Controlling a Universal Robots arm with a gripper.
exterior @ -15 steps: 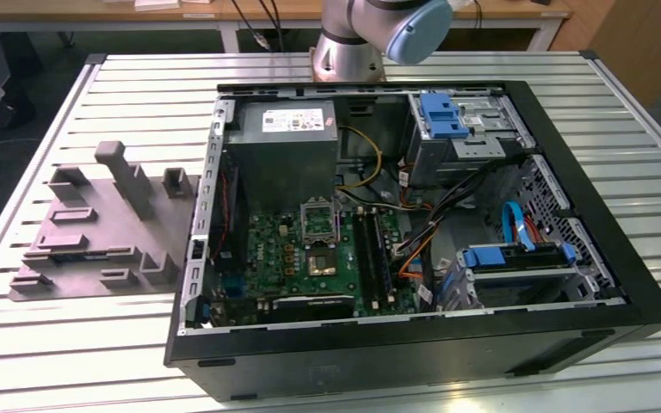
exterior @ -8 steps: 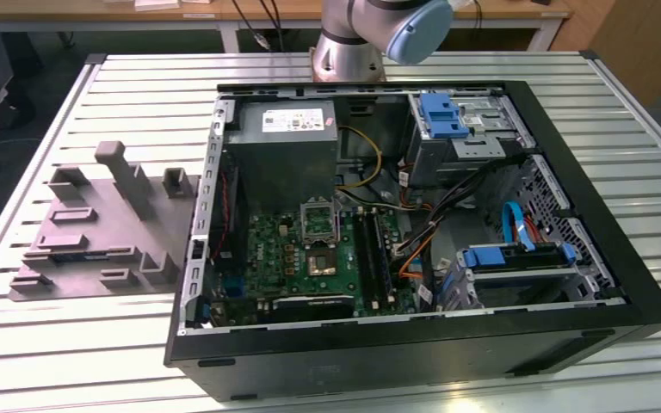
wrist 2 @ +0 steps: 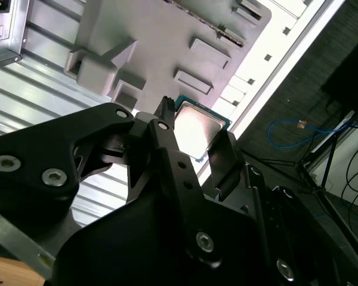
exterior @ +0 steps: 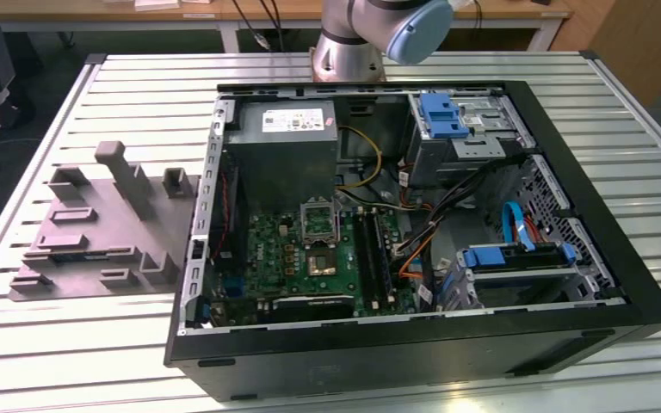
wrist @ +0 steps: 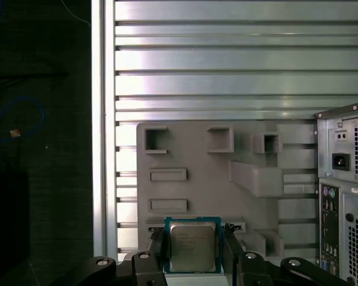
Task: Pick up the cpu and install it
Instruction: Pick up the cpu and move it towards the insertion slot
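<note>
The cpu (wrist: pixel 192 247) between the jaws above the tray (wrist: pixel 194 152); tray on table (wrist: pixel 227 59) beside computer case (wrist: pixel 346 196).

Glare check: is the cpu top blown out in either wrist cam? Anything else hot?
Second wrist view: the cpu, gripped by the end effector, has a bright washed-out reflection across its metal top. First wrist view: that top is evenly lit, no hot spot; the table slats reflect bright bands. Exterior view: glare patches on the slats low in the picture.

The cpu (wrist: pixel 193 247), a flat square chip with silvery top and green rim, sits clamped in the gripper (wrist: pixel 194 244).
</note>
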